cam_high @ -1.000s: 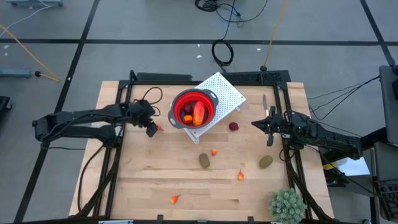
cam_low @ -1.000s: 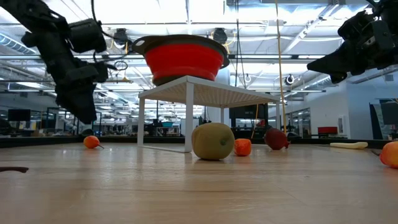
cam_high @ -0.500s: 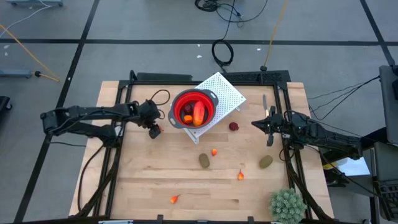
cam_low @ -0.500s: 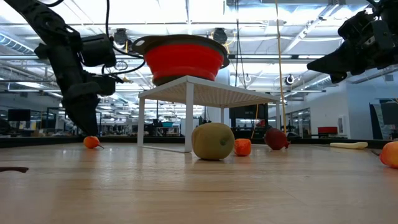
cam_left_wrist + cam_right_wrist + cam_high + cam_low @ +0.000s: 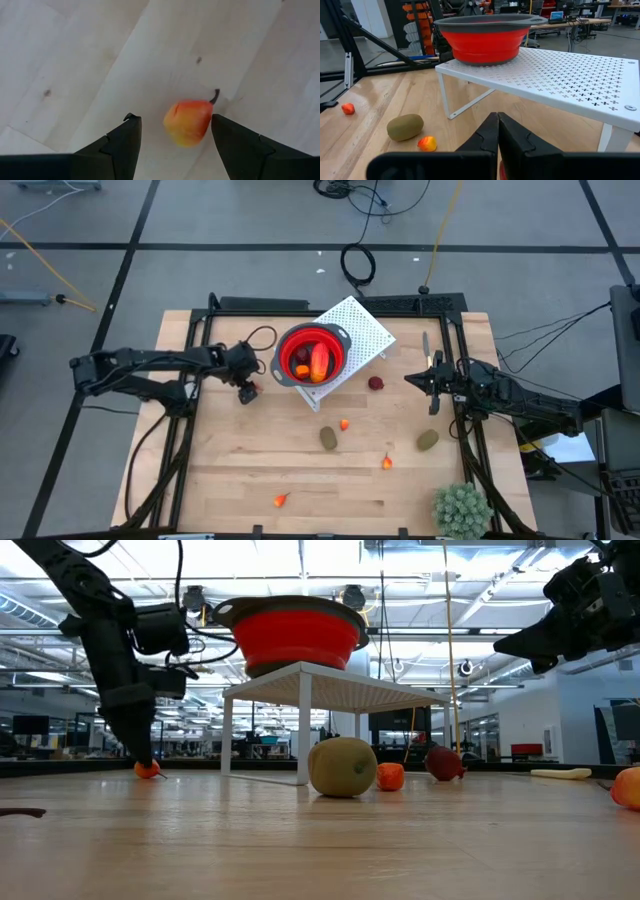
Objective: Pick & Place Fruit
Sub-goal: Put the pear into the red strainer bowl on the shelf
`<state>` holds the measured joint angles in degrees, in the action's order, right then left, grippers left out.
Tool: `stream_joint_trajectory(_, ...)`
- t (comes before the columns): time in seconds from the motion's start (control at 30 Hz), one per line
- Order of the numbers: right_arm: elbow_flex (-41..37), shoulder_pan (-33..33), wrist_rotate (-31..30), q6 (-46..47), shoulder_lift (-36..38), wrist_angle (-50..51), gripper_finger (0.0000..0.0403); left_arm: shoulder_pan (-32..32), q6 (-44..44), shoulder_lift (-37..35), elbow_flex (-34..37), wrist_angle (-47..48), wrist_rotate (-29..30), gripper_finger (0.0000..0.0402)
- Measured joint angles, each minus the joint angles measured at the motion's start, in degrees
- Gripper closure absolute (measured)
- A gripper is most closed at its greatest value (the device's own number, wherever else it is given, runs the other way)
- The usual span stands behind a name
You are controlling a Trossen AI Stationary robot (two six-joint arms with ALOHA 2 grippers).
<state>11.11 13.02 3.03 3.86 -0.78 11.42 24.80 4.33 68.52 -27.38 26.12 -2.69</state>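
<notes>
left pincer [image 5: 172,132] now lower than a second ago, spread around small smooth orange pear [image 5: 188,121] on pale wooden table [image 5: 240,470], right pincer [image 5: 498,131] pressed together, unmoved

Orange fruit [image 5: 251,388] in high view, mostly under left tool [image 5: 245,390].

A round red bowl with grey rim [image 5: 311,356] sits on a white perforated metal rack [image 5: 366,333] near the wooden counter's [image 5: 230,470] far edge; a small orange pear-shaped fruit [image 5: 188,122] lies between the left tool's [image 5: 245,391] fingers.
</notes>
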Motion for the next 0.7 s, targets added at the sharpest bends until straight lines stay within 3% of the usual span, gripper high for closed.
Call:
stream_joint_trajectory(0.33, 0.0, 0.0, 0.0, 0.2, 0.0, 0.0, 0.0403, 0.0, -0.2, 5.3, 0.0, -3.9, 0.0, 0.0163)
stream_joint_trajectory(0.7, 0.0, 0.0, 0.0, 0.2, 0.0, 0.0, 0.0403, 0.0, -1.7, 5.7, -0.2, -4.1, -1.0, 0.0163)
